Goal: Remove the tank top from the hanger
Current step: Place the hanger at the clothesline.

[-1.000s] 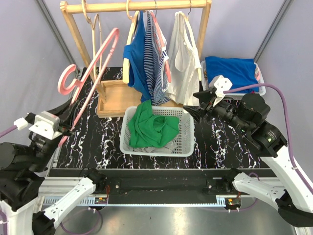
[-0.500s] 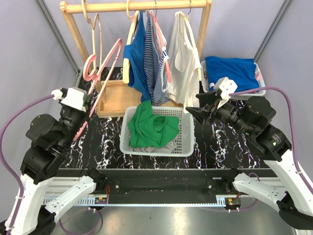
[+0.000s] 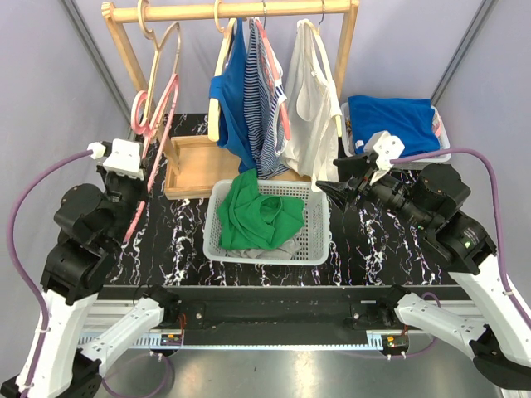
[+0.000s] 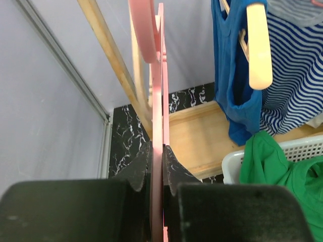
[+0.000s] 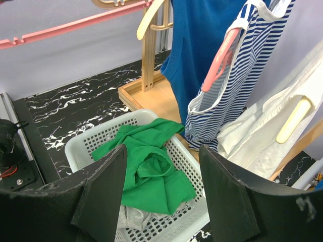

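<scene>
Green tank top (image 3: 261, 217): one; plain bright green, crumpled in a loose heap, off any hanger; lies inside the white mesh basket (image 3: 319, 228) on top of a grey garment (image 3: 249, 248); the basket stands mid-table on the black marble-pattern table (image 3: 365, 240), just in front of the rack.

Pink hanger (image 4: 157, 101): one, bare; held upright and edge-on, hook uppermost, close beside the bare wooden hanger (image 3: 158, 50) at the left end of the wooden rail (image 3: 249, 10).

Garments on the rail: three; a blue tank top (image 3: 232, 99), a blue-and-white striped top (image 3: 265, 91), a white tank top (image 3: 311, 108); each on its own hanger.

Hangers: five in all; four on the rail, one in the gripper.

Folded blue cloth (image 3: 390, 116): one, in a bin at the far right.

Left gripper (image 4: 157, 151): arm raised with bent elbow, wrist pointing up toward the rack's left side; jaws clamped tight on the pink hanger's shoulder bar.

Right gripper (image 5: 162, 151): arm reaching left across the table, tip near the basket's far right corner, below the white tank top's hem; jaws partly open, holding nothing.
</scene>
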